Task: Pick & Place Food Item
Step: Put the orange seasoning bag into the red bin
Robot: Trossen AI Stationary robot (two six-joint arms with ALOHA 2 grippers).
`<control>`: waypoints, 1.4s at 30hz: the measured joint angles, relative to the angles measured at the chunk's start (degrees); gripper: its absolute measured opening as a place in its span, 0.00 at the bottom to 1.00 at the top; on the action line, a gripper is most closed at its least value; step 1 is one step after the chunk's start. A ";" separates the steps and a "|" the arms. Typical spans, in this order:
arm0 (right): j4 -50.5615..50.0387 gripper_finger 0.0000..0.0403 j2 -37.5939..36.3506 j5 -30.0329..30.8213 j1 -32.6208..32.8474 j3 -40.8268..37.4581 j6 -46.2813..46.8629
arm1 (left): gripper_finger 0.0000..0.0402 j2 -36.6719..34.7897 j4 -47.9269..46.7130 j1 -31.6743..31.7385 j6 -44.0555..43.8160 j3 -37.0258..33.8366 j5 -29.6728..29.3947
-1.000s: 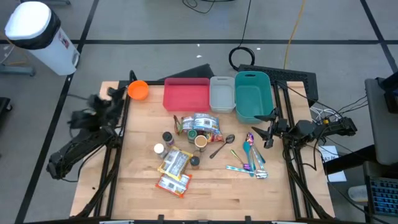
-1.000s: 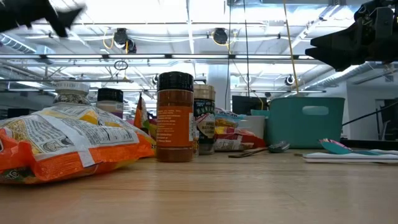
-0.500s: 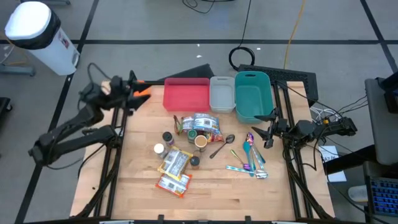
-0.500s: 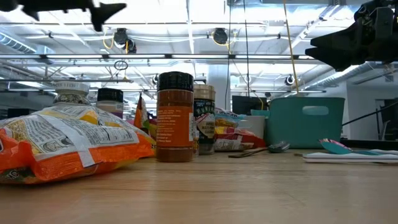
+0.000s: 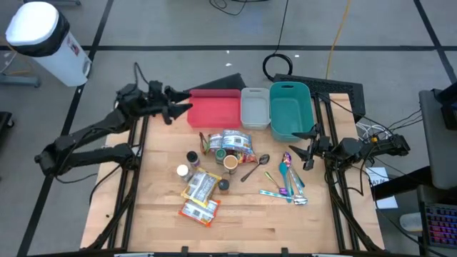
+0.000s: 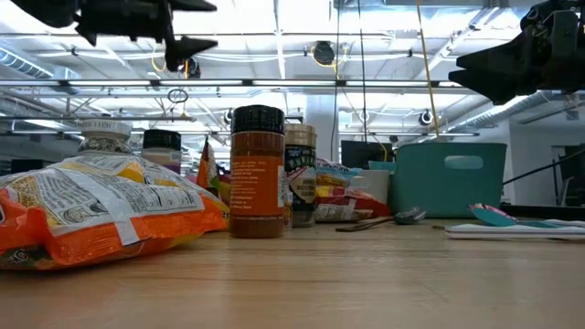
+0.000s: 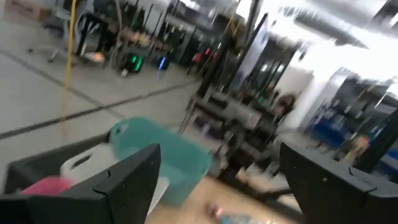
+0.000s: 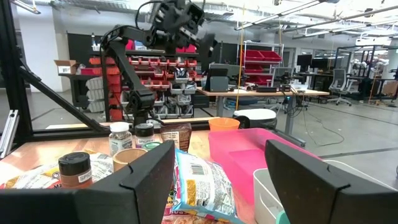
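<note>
While my left gripper point(image 5: 181, 108) hangs high above the table's back-left corner, its two fingers stand wide apart with nothing between them. Nearest the table's front edge lie the snack packets point(image 5: 200, 196) — two orange-and-foil bags, flat on the wood, well apart from that gripper and lower than it. Behind them stand the spice jars point(image 5: 192, 157) and a brown-labelled shaker point(image 6: 257, 172), upright, with a cluster of cans and wrapped food point(image 5: 228, 143) just beyond. Farther back sit three bins touching side by side: the red bin point(image 5: 214, 109), the grey bin point(image 5: 255, 108), the teal bin point(image 5: 290, 109). My left fingers point toward the red bin's near corner, just beside it and above. My right gripper point(image 5: 305, 152) waits at the table's right edge near the spoons point(image 5: 288, 178) — fingers partly open, empty.
</note>
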 joint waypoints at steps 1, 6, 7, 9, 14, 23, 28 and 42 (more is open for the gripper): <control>0.01 0.60 0.00 0.00 0.00 -0.01 -0.02 | 0.84 0.87 -0.83 0.00 0.15 0.00 0.01; -0.02 0.60 0.00 -0.01 0.00 0.00 -0.01 | 0.84 5.16 -1.56 0.02 -0.44 -0.02 -0.16; 0.01 0.60 0.00 0.00 0.00 0.00 0.00 | 0.83 5.96 -1.51 0.02 0.02 -0.02 -0.16; 0.00 0.60 0.00 -0.01 0.00 0.00 -0.01 | 0.84 7.64 -1.79 0.02 0.53 -0.02 0.30; 0.00 0.60 0.00 0.00 0.00 -0.02 -0.02 | 0.83 9.50 -0.88 0.05 0.57 1.09 12.53; 0.01 0.60 0.00 0.00 0.00 0.00 0.00 | 0.83 6.51 -28.03 -9.31 22.81 13.13 16.73; -0.02 0.60 0.00 -0.01 -0.01 -0.02 0.00 | 0.83 5.50 -47.62 -15.41 30.90 18.37 -1.13; 0.01 0.60 0.00 0.00 0.00 0.01 0.00 | 0.83 8.24 -61.78 -21.03 20.08 18.51 -12.09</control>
